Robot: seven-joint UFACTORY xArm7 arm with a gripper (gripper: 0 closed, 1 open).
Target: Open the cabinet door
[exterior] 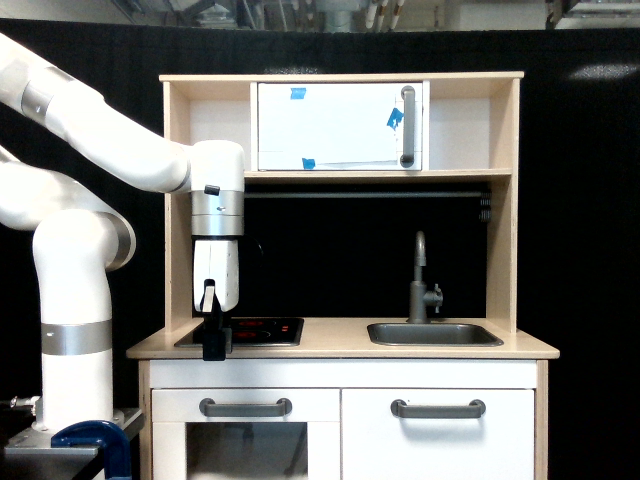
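The cabinet door (440,445) is the plain white panel at the lower right of the toy kitchen. It stands closed, with a horizontal grey bar handle (437,408) near its top edge. My gripper (213,350) points straight down at the left front of the countertop, beside the black hob (250,330). It is well to the left of the door and above it, touching neither door nor handle. Its dark fingers are seen edge-on and overlap, so the gap between them does not show.
A glass-windowed oven door (245,450) with its own bar handle sits below my gripper. The sink (433,334) and tap (420,280) are on the counter's right. An upper white door (338,126) with a vertical handle and blue tape is closed. A blue clamp (95,440) is at the arm's base.
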